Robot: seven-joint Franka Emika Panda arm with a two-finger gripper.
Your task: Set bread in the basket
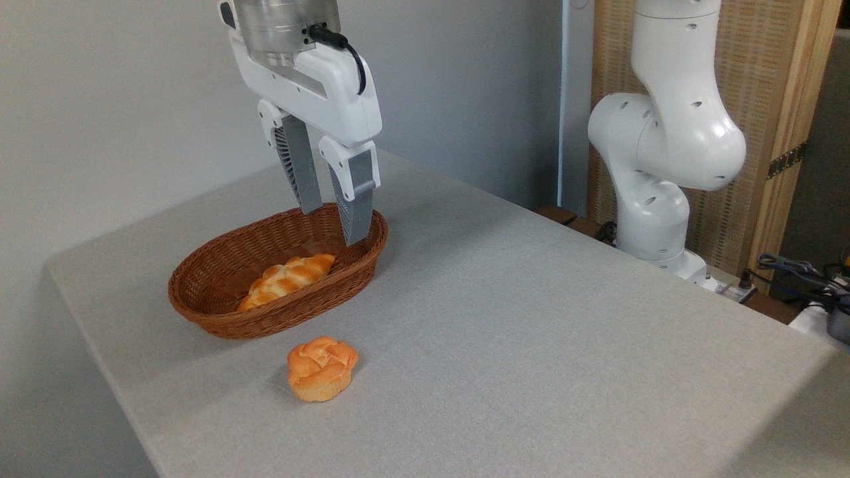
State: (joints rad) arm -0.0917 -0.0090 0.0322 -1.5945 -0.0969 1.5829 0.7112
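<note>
Nearest the camera we record 1 bun [322, 368], sitting upright on the table [531, 318] in the lower-left-centre of the frame, swirled top up, paler base down. It is untouched and lies outside the basket [219, 318], just beside the basket's near rim but apart from it.

We note the basket in the left-centre of the frame, oval, with its long axis running from lower left to upper right. It holds 1 braided loaf [287, 280], lying along that same axis toward the near wall. The far half of the basket floor appears free.

We find the gripper [332, 222] hanging above the table, overlapping the upper-right end of the basket in the picture, fingers pointing down and tilted slightly. Its 2 fingers stand parted with a clear gap between them, and nothing is held. The fingertips sit about level with the far rim in the picture; whether they are above the rim or within the bowl we cannot tell from this 1 view.

The governing relation: the bun lies below the gripper in the frame, toward the camera, outside the basket's near wall. We judge the pick has not begun. The bun is round, so no long axis constrains the approach.

The arm's base and lower links [664, 146] stand at the upper right of the frame, beyond the table edge.
</note>
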